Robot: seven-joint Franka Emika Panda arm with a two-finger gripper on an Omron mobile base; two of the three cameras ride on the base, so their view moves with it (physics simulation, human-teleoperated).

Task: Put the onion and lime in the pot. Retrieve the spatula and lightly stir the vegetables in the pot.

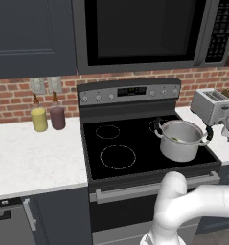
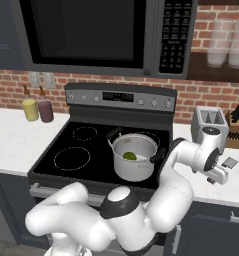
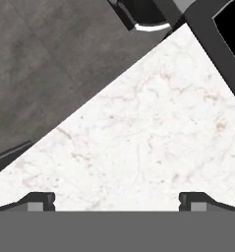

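The white arm rises from the base in front of the stove (image 2: 98, 145), bends at a rounded elbow below the stove's front edge, then runs up and to the robot's right past the pot (image 2: 134, 156). Its last links fold over the white marble table (image 2: 226, 182) right of the stove, just in front of the silver toaster (image 2: 209, 122). In the right base view the wrist points down and outward, and the hand (image 2: 226, 167) hangs above the table near a small grey flat thing (image 2: 230, 162) that is too small to make out.

In the hand view the hand (image 3: 117, 202) looks straight down at bare marble: the two dark fingertips (image 3: 40, 201) stand far apart at the lower edge, as wide as they go, with nothing between them. The table's edge runs diagonally across that view, with grey floor (image 3: 45, 64) beyond it and a dark curved piece, too cropped to tell what it is, at the top.

The pot sits on the front right burner, upright, its two black handles pointing out to the sides. The lime (image 2: 129, 156) lies inside it on the bottom, towards the left wall. A yellow bottle (image 1: 39, 117) and a maroon bottle (image 1: 57, 115) stand side by side on the table left of the stove, against the brick wall (image 1: 10, 98). A knife block (image 2: 237, 127) stands at the far right, beyond the toaster.
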